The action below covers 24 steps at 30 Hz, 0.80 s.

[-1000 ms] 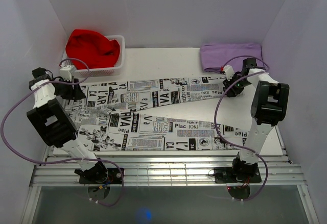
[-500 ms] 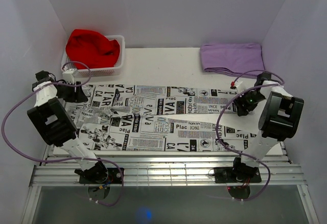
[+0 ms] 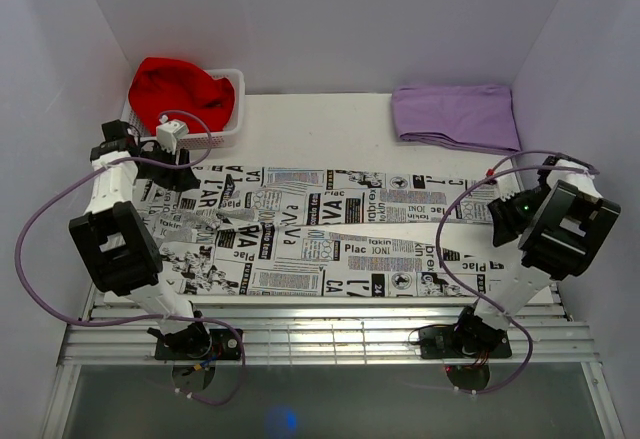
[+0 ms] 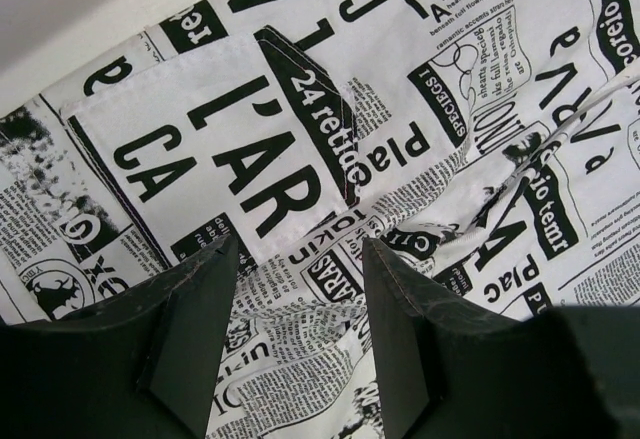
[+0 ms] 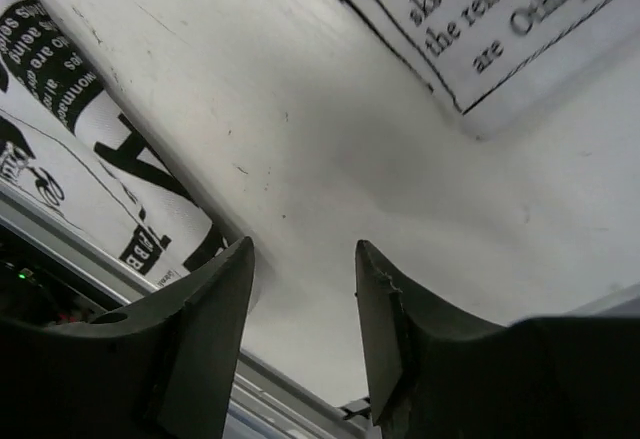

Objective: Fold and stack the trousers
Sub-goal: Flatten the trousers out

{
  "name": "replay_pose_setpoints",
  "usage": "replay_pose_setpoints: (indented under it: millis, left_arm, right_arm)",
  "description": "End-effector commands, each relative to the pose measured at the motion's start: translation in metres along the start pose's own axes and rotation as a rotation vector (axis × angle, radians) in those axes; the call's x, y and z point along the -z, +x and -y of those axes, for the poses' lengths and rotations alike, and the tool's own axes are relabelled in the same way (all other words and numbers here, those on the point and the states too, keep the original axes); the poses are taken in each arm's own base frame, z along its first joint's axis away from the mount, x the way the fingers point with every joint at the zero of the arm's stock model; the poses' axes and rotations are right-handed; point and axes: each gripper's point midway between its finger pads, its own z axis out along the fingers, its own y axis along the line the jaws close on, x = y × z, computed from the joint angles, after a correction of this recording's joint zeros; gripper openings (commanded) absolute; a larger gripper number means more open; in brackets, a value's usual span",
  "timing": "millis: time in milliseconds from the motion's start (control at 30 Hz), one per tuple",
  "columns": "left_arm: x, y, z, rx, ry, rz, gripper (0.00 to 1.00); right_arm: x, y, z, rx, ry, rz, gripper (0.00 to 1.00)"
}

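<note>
Newsprint-patterned white cloth covers most of the tabletop [image 3: 330, 124]. The trousers [image 3: 320, 234] lie spread flat, with the waist end just on the near side of the basket [image 3: 235, 124] and both legs running away from it to the right. The legs lie side by side and meet only near the waist end, with some rumpling where they join. The basket holds a heaped red cloth [image 3: 180, 94]. A folded lilac cloth [image 3: 455, 114] lies well apart from the basket, along the same far edge but in the opposite corner, and it does not touch the trousers.

From where I stand, the left pincer [image 3: 183, 174] hangs just beside the basket's near rim, over the waist end. Its wrist view shows the fingers [image 4: 200, 299] spread wide and gripping nothing. Beneath them is a patch pocket [image 4: 230, 159] printed with the big letters "L'AR", and past it are creased folds of the same cloth. The tips do not touch the fabric.

The right pincer [image 3: 497, 217] is at the end of the trousers farthest from the basket, by the leg ends. It is released too. Its fingers [image 5: 215, 309] stand apart over a bare white patch of tabletop, with the hemmed corner of one leg ahead of them and the printed cloth of the other leg off to one side. Nothing sits between them.
</note>
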Motion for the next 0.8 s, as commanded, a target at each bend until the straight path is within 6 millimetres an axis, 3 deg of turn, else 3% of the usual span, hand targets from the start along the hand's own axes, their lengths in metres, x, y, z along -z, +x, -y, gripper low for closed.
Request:
replay_pose_setpoints:
  millis: [0,67,167,200,233,267,367,400,533,600,633,667,700,767]
  left_arm:
    - [0.011,-0.016,0.014,-0.039,0.001,0.046,0.63]
    - [0.012,-0.017,0.013,-0.046,-0.007,0.046,0.63]
    - [0.012,-0.02,0.015,-0.046,-0.007,0.048,0.63]
    - [0.012,-0.02,0.015,-0.036,-0.004,0.049,0.63]
    - [0.011,-0.021,0.016,-0.028,-0.002,0.049,0.63]
    - [0.013,-0.024,0.015,-0.036,-0.006,0.055,0.63]
    - [0.011,-0.024,0.015,-0.024,0.003,0.058,0.63]
    - [0.01,-0.024,0.016,-0.017,0.008,0.06,0.63]
    - [0.01,-0.024,0.017,-0.024,-0.004,0.078,0.63]
    - [0.009,-0.02,0.018,-0.025,-0.007,0.076,0.63]
    - [0.008,-0.019,0.019,-0.022,-0.003,0.077,0.63]
    - [0.008,-0.018,0.018,-0.022,-0.004,0.077,0.63]
    - [0.007,-0.017,0.019,-0.018,0.0,0.076,0.63]
    - [0.007,-0.018,0.02,-0.017,0.002,0.078,0.63]
  right_arm:
    - [-0.007,0.024,-0.012,-0.156,-0.057,-0.043,0.54]
    - [-0.015,0.037,-0.011,-0.187,-0.034,-0.066,0.61]
    - [-0.037,0.057,-0.036,-0.227,-0.072,-0.099,0.6]
    - [-0.042,0.058,-0.048,-0.244,-0.122,-0.091,0.54]
    - [-0.042,0.052,-0.058,-0.26,-0.174,-0.061,0.37]
    - [-0.036,0.044,-0.057,-0.253,-0.176,-0.017,0.1]
    - [0.013,0.009,-0.067,-0.109,-0.158,0.166,0.08]
    - [0.022,0.006,-0.076,-0.061,-0.157,0.188,0.08]
    - [0.039,0.007,-0.09,0.183,0.001,0.221,0.08]
    - [0.03,0.015,-0.103,0.35,0.069,0.204,0.08]
    - [0.023,0.024,-0.113,0.436,0.118,0.144,0.22]
    - [0.024,0.022,-0.108,0.454,0.142,0.147,0.37]
    - [0.009,0.035,-0.114,0.482,0.131,0.095,0.57]
    - [0.013,0.033,-0.102,0.526,0.254,0.093,0.87]
